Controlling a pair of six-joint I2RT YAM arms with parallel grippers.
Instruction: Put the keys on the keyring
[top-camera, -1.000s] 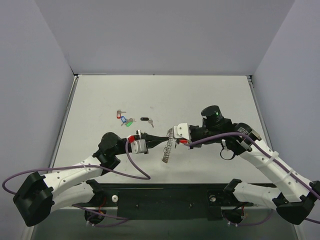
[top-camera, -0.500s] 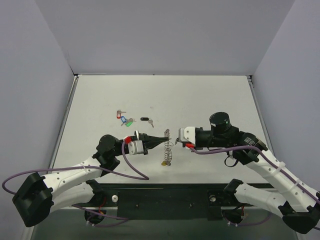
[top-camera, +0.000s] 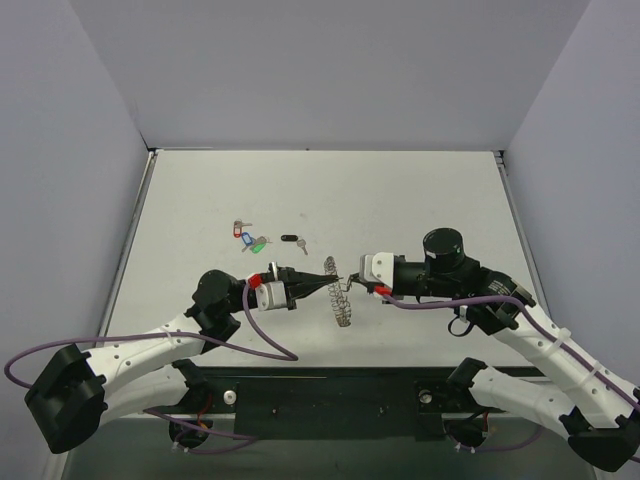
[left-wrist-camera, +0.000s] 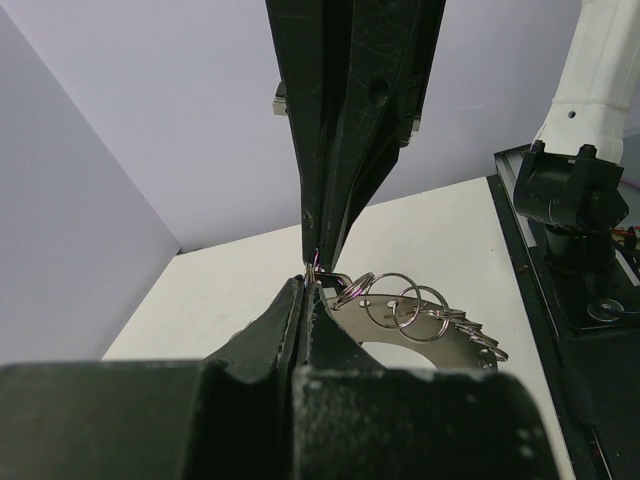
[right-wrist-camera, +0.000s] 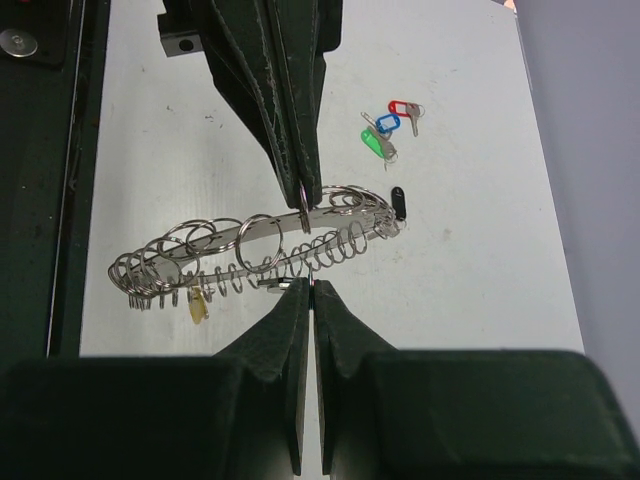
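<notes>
— Since a second ago the right gripper has turned a little. The large silver wire keyring (top-camera: 342, 303), fringed with small rings, hung long and slanted to the lower left then. Now it hangs about as long and slanted to the lower right, just below the frame's centre.

— Who holds it?

— The black left gripper (top-camera: 331, 271), reaching in from the left. The right wrist view shows its fingers clamped on one small ring at the loop's upper edge.

— And the other pincer?

— The black right gripper (top-camera: 350, 284) faces it tip to tip. Its fingers are pressed together, with the tips against the loop's lower edge. Whether any wire is caught between them I cannot tell.

— Anything on the loop?

— A small yellow plastic tag (right-wrist-camera: 197, 308) dangles from the lower left of the loop in the right wrist view.

— The rest of the keys?

— They lie on the white table (top-camera: 420, 200), up and left of the keyring in the overhead frame and apart from it. The tiny silver red-tagged key (top-camera: 238, 226), blue-tagged key (top-camera: 246, 239) and green-tagged key (top-camera: 259, 243) sit in a tight cluster. The black-tagged key (top-camera: 291, 239) lies alone a little to their right.
</notes>
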